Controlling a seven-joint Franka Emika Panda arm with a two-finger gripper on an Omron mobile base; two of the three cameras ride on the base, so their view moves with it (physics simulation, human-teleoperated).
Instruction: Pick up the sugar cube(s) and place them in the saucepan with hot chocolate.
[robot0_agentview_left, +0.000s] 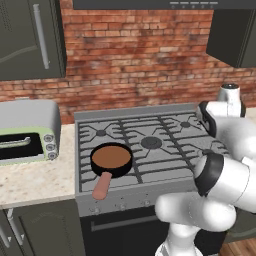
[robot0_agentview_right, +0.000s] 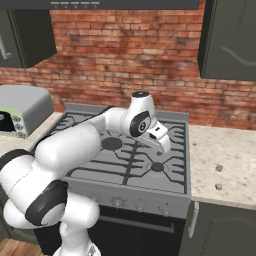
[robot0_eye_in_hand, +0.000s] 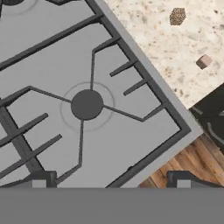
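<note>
The stove (robot0_agentview_right: 150, 165) takes up the middle of the scene, with a speckled stone surface (robot0_agentview_right: 235, 150) running along its right side. On the stove's front left burner sits the saucepan with hot chocolate (robot0_agentview_left: 111, 160), its pink handle pointing toward the front edge. The arm reaches over the right half of the stove, and the gripper (robot0_agentview_right: 161, 148) hangs above the front right burner (robot0_eye_in_hand: 86, 104), well apart from the pan. Its fingers (robot0_eye_in_hand: 38, 178) are spread wide with nothing between them. Two sugar cubes lie on the surface to the right of the stove, near each other: a darker cube (robot0_eye_in_hand: 177, 16) farther back and a paler cube (robot0_eye_in_hand: 204, 61) nearer the front edge. Judging by this, the task is at its opening step, the reach for a first cube. The next move calls for carrying the hand right, off the stove, centring the open fingers over one cube and lowering to straddle it.
</note>
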